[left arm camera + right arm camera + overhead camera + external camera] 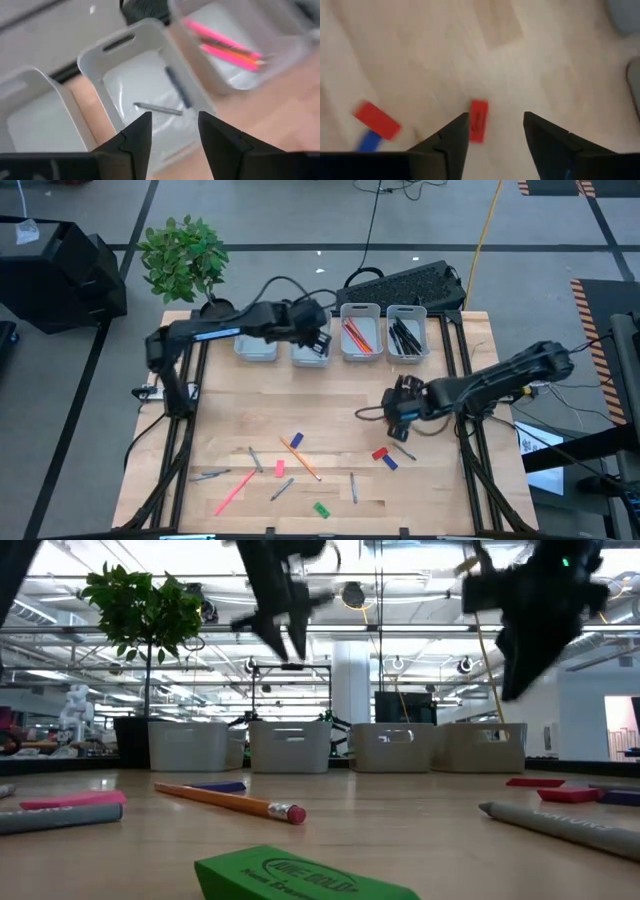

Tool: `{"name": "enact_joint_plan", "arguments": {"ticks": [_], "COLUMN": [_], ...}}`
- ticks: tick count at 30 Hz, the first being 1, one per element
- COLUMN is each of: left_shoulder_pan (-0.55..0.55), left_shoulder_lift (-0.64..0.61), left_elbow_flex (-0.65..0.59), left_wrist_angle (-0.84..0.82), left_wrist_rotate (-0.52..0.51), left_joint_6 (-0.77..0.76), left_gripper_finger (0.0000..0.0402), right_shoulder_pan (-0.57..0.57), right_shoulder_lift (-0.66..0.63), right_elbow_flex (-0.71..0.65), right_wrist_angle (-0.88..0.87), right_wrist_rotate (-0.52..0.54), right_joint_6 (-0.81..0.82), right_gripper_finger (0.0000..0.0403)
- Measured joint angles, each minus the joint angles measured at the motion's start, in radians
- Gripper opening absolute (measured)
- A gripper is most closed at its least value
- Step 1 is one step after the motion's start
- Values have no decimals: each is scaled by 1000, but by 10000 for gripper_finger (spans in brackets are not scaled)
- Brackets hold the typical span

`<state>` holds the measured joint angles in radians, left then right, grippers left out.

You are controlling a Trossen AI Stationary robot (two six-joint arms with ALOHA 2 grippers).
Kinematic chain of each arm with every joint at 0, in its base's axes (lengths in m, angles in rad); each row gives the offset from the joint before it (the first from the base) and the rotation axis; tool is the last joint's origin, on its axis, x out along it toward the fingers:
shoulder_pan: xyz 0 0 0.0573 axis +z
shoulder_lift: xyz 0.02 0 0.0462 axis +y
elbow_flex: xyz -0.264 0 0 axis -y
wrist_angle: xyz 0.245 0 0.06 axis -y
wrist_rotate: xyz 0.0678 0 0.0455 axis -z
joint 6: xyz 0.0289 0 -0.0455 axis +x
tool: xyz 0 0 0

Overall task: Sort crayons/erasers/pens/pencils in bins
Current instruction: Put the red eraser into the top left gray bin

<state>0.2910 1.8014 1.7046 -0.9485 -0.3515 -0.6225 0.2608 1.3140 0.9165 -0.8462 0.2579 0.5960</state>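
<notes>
While both hands (174, 131) (495, 131) gape, wooden table (300, 400), maybe workshop behind, scattered erasers (385, 457).

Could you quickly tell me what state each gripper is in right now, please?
Left gripper: open, empty, above the second bin.
Right gripper: open, empty, above a red eraser.

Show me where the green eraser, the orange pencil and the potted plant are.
green eraser (300, 877), low view, on its printed top face.
orange pencil (215, 799), low view, on the middle of its orange shaft.
potted plant (184, 258), high view, on the leafy crown.
</notes>
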Motion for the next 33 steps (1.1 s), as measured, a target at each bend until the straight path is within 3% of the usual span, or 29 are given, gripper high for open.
{"name": "enact_joint_plan", "arguments": {"ticks": [6,10,22,33], "left_shoulder_pan": [-123,-192,-322,-362], "left_shoulder_lift": [-148,-217,-263,-265], "left_elbow_flex": [0,0,0,0], "left_wrist_angle": [-28,-64,-108,-103], "left_wrist_rotate": [-59,-83,-152,-153], "left_joint_6": [17,14,-44,-69], "left_gripper_finger": [166,166,166,166], "right_shoulder_pan": [-31,-77,-158,-162], "right_shoulder_lift": [148,230,355,365], "right_elbow_flex": [0,0,5,2], "right_wrist_angle": [31,24,47,56], "right_wrist_rotate": [-89,-177,-290,-297], "right_joint_6": [65,56,-2,6], "right_gripper_finger": [232,238,205,121]}}
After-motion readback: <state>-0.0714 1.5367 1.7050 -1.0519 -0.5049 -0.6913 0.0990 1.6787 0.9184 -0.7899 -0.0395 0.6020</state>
